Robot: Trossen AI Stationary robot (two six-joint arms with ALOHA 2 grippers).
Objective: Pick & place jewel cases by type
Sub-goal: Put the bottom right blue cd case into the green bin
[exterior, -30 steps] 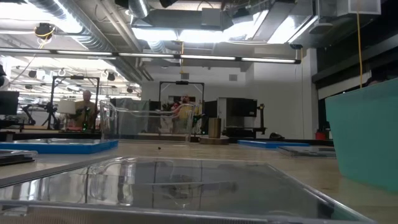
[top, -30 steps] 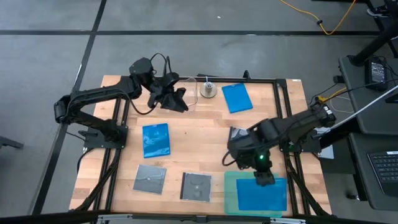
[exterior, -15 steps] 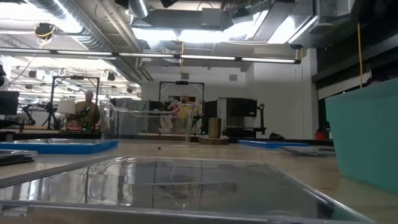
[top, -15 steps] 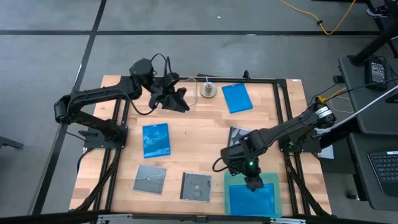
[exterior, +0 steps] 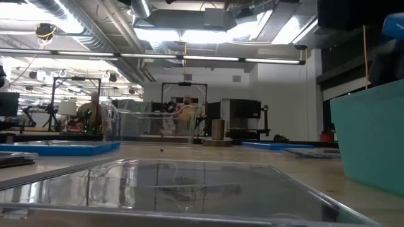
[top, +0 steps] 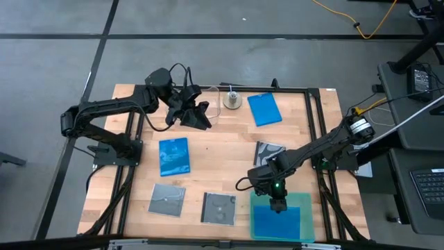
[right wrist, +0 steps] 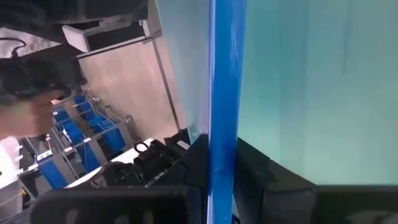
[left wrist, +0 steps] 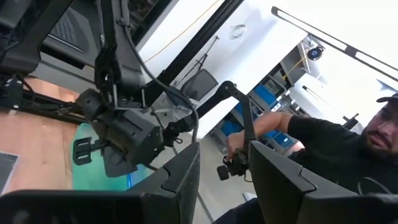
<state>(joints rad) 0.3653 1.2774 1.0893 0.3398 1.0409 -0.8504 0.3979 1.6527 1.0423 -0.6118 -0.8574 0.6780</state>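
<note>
The right gripper (top: pixel 277 206), clenched on a blue jewel case (right wrist: pixel 222 93), has carried it inward over the teal tray (top: pixel 305 203); release comes next.

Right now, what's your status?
Right hand shut on blue jewel case, over teal tray. Left hand open, empty, waiting at table's far edge. Nothing blocking.

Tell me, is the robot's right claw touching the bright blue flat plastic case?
Touching. The right wrist view shows the right gripper with a dark finger pressed against each side of the bright blue flat plastic case, seen edge-on beside the teal-green tray.
</note>
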